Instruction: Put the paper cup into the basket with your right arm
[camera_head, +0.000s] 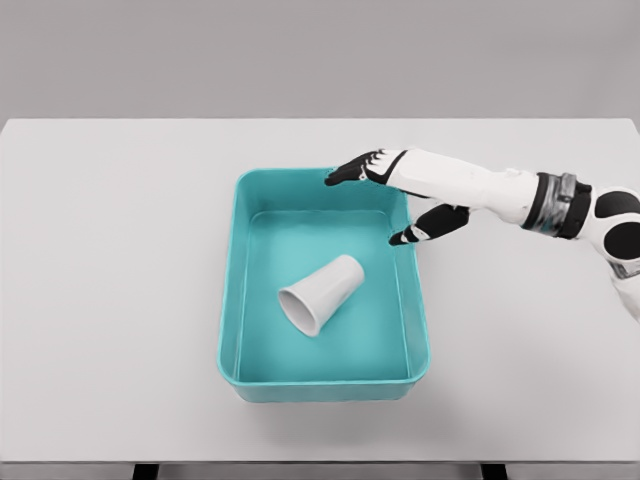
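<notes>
On a white table (120, 300), a teal basket (228, 300) holds the paper cup (322, 293), lying on its side, mouth toward the front-left. The right hand (395, 195) hovers over the basket's back right corner, fingers spread, empty.

Right arm: extended leftward from the right edge; right robot hand (400, 190) open, fingers spread, holding nothing.

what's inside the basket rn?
Only the paper cup, lying on its side on the basket floor. The open right hand covers part of the far-right rim.
</notes>
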